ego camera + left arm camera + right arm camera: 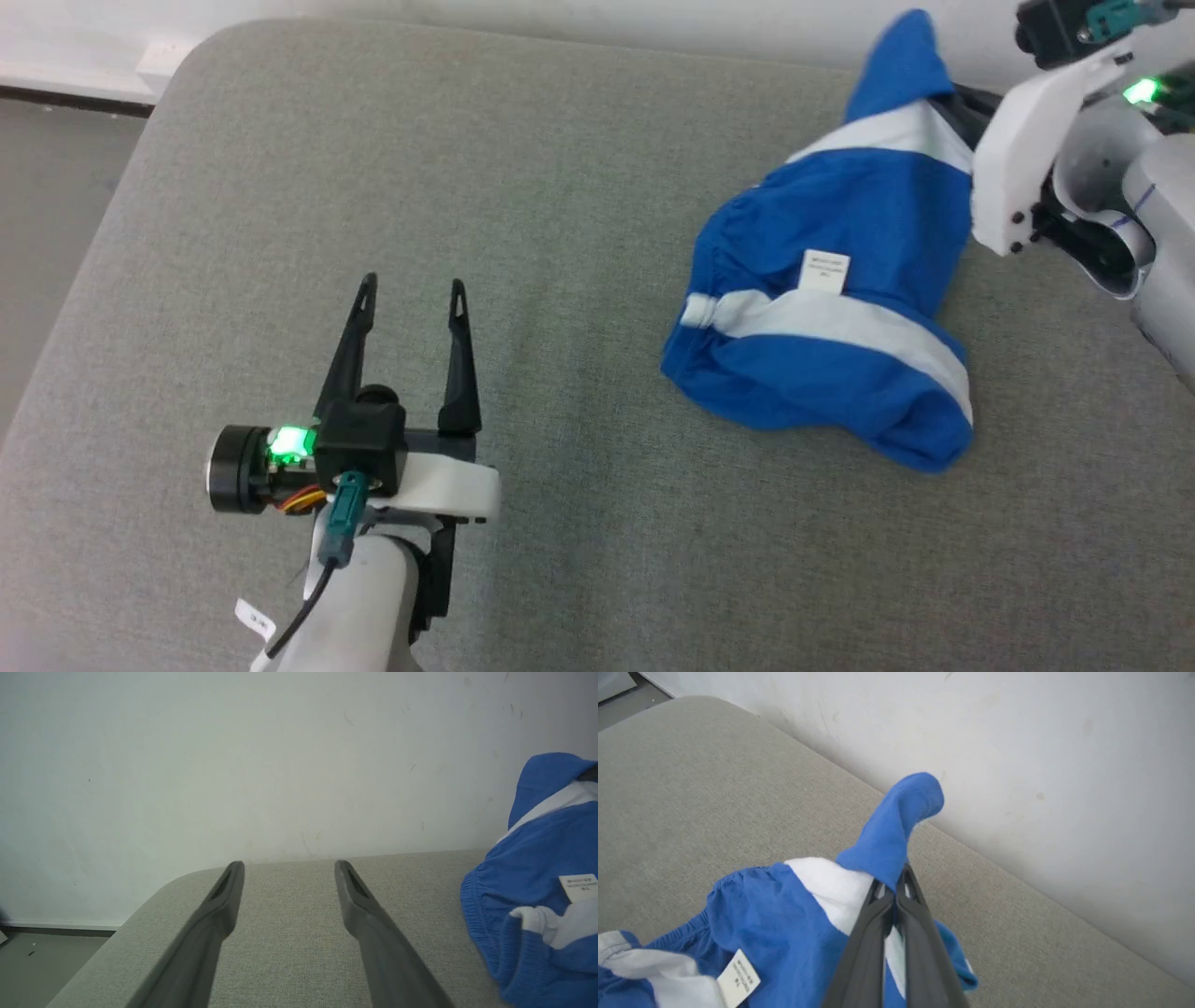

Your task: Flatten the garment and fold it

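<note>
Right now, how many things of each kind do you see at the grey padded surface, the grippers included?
Blue shorts with white stripes: 1
White tag on the shorts: 1
Grippers: 2, left gripper and right gripper
Total: 4

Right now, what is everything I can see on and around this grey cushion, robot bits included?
padded surface: one, grey, under everything
shorts: one, royal blue with white stripes, crumpled on the surface's right side, one corner raised
tag: one, white, on the shorts near the gathered waistband
wall: one, off-white, behind the surface
floor: grey, far left
left end effector: one, dark fingers, open, over bare surface, apart from the shorts
right end effector: one, dark fingers, shut on the shorts' raised part
</note>
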Robot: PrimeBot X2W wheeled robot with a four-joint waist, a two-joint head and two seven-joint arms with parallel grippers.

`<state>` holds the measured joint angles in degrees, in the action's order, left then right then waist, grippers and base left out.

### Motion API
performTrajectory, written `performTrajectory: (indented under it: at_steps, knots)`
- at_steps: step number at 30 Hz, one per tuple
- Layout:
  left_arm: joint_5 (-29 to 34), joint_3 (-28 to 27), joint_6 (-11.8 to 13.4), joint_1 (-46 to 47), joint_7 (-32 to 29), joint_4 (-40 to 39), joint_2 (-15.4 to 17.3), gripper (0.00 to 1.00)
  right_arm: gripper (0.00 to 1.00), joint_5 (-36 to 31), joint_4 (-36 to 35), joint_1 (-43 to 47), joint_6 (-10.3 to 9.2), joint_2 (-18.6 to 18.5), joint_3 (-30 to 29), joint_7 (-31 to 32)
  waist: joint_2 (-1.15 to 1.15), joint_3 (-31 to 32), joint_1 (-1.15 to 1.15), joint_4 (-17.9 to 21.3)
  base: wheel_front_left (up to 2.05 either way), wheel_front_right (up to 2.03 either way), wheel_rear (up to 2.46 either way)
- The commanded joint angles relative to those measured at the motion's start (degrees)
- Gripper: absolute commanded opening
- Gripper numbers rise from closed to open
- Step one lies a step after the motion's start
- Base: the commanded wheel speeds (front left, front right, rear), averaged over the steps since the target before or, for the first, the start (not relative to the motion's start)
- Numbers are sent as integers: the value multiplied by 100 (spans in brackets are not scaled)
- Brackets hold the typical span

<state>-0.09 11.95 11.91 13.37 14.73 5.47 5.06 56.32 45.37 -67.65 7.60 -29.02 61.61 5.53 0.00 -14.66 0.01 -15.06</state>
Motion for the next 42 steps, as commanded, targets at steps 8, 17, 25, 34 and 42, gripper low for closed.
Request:
performTrajectory:
  at_steps: [8, 17, 25, 34, 42]
  knots:
    - [-68, 187, 20, 251, 27, 7, -97, 100, 0, -29, 1675, 537, -11, 589, 137, 280, 0, -187, -1, -101, 0, 0, 0]
    - [-160, -35, -203, 349, 27, 153, 227, 100, 100, -526, 2004, 573, -11, 635, 49, -1921, 0, 273, -1, 433, 0, 0, 0]
    - [-394, -102, -1006, 1161, 9, 782, 718, 100, 100, -2096, -142, 1288, -11, 105, -2358, -2051, 0, 550, -1, 960, 0, 0, 0]
    - [-853, 425, -1879, 2584, -1413, 1665, 1052, 100, 100, -4281, -3133, 4200, -11, 988, -5346, -2052, 0, 646, -1, 1332, 0, 0, 0]
    - [-2377, 2349, -1938, 3539, -3294, 1941, 1518, 100, 100, -5043, -4251, 5612, -11, 1812, -6040, -2052, 0, 559, -1, 1609, 0, 0, 0]
